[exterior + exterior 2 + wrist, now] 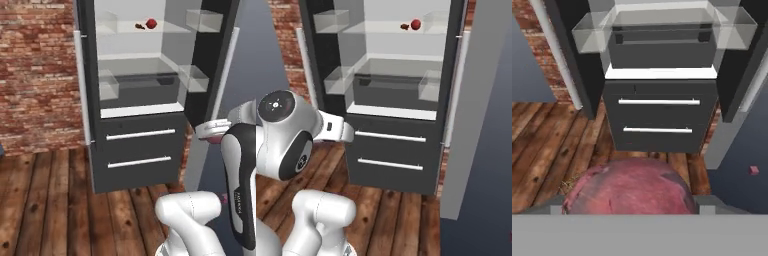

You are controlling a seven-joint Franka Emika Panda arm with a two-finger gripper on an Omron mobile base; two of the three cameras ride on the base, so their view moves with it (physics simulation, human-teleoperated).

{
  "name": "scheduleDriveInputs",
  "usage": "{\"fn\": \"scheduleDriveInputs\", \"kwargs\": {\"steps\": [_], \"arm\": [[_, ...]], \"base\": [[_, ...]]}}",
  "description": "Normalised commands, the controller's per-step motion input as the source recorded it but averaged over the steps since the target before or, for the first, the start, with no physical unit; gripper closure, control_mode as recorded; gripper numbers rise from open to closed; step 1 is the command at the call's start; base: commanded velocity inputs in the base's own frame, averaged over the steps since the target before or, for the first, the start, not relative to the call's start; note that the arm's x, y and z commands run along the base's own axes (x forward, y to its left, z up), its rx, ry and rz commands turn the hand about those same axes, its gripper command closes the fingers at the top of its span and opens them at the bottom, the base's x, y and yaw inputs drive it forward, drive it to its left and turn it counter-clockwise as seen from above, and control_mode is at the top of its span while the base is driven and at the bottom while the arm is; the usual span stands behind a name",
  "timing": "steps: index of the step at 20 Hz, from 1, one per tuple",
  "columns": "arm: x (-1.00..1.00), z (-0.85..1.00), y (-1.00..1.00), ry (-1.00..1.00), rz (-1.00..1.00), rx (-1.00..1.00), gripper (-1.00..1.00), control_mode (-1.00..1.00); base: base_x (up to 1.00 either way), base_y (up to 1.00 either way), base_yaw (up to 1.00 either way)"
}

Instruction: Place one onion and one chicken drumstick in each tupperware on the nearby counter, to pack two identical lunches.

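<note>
A dull pinkish-maroon onion (629, 187) sits between my gripper's (632, 207) fingers in the hand view, and the gripper is shut on it. From the left base view the gripper (214, 134) hangs in front of the open fridge's lower right, with a sliver of the onion (216, 140) under it. On the fridge's upper shelf lie a bright red onion (151, 23) (415, 24) and, just to its left, a brown chicken drumstick (140, 26) (404, 26). The tupperware and the counter are out of view.
The open fridge (135, 110) has clear bins (203, 20) at its sides and two dark drawers with silver handles (140, 134) below. Its open doors stand at the left and right. A brick wall (35, 75) and wood floor (45, 200) lie to the left.
</note>
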Motion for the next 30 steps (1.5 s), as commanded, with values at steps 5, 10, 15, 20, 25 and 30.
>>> {"fn": "scheduleDriveInputs", "kwargs": {"steps": [5, 10, 15, 20, 25, 30], "arm": [[0.00, 0.00, 0.00, 0.00, 0.00, 0.00, 1.00, 1.00], [0.00, 0.00, 0.00, 0.00, 0.00, 0.00, 1.00, 1.00], [0.00, 0.00, 0.00, 0.00, 0.00, 0.00, 1.00, 1.00], [0.00, 0.00, 0.00, 0.00, 0.00, 0.00, 1.00, 1.00], [0.00, 0.00, 0.00, 0.00, 0.00, 0.00, 1.00, 1.00], [0.00, 0.00, 0.00, 0.00, 0.00, 0.00, 1.00, 1.00]], "base": [[-1.00, 0.21, 0.45], [-1.00, 0.26, 0.58], [-0.93, 0.25, 0.65], [-0.91, 0.34, 0.65], [-0.98, 0.48, 0.61], [-0.60, 0.86, 0.56]]}}
